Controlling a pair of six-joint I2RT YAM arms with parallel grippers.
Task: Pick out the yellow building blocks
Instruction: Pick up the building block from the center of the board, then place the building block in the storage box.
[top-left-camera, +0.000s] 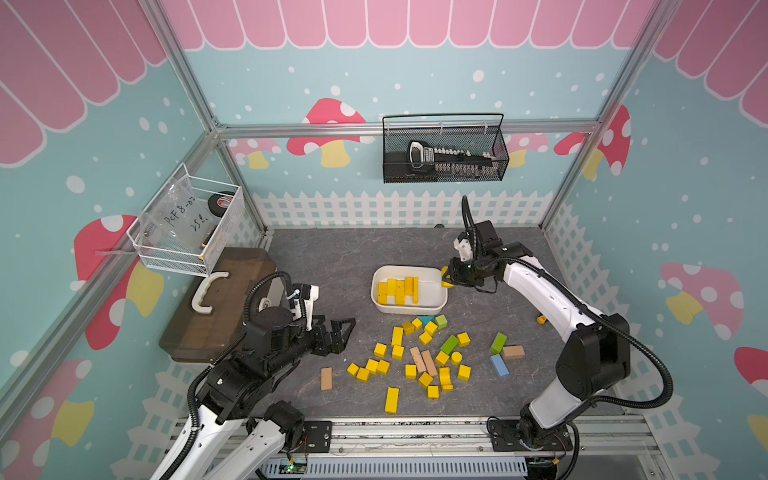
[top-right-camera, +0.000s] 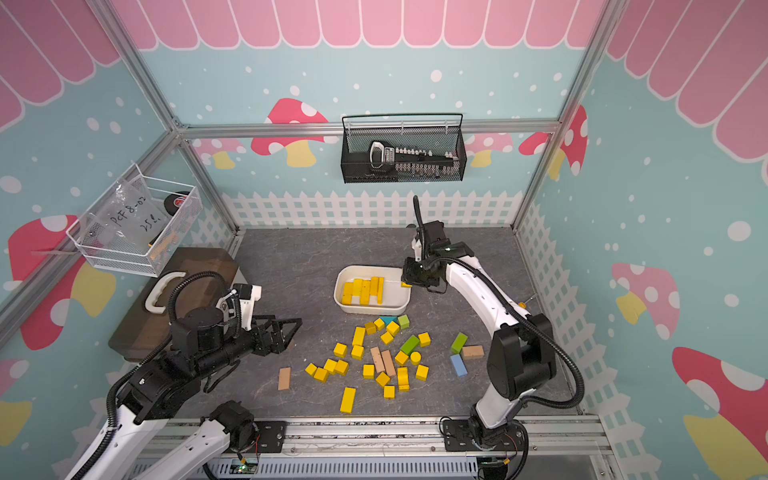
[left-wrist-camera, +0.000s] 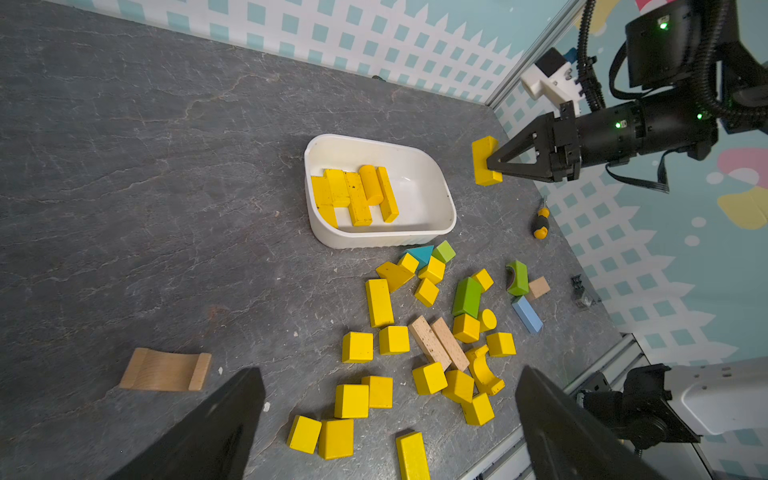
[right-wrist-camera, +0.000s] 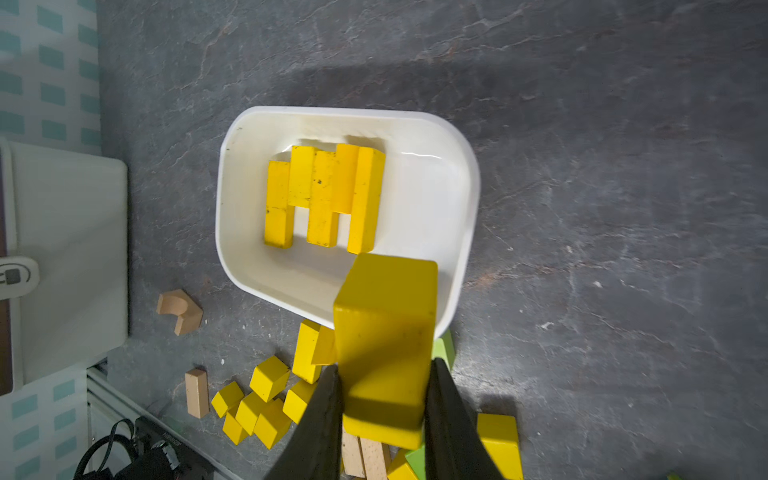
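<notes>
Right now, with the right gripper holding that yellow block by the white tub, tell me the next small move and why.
Probably shift the right gripper a little inward over the white tub, then open. Its yellow block hangs at the tub's rim, not clearly over the free space beside the yellow blocks already inside.

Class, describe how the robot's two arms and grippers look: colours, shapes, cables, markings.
Both the left arm and right arm have white shells between black joint housings, with black ribbed cable conduit looping alongside. The left gripper and right gripper are black, with triangular open-frame fingers. Small green lights glow on the right wrist.
</notes>
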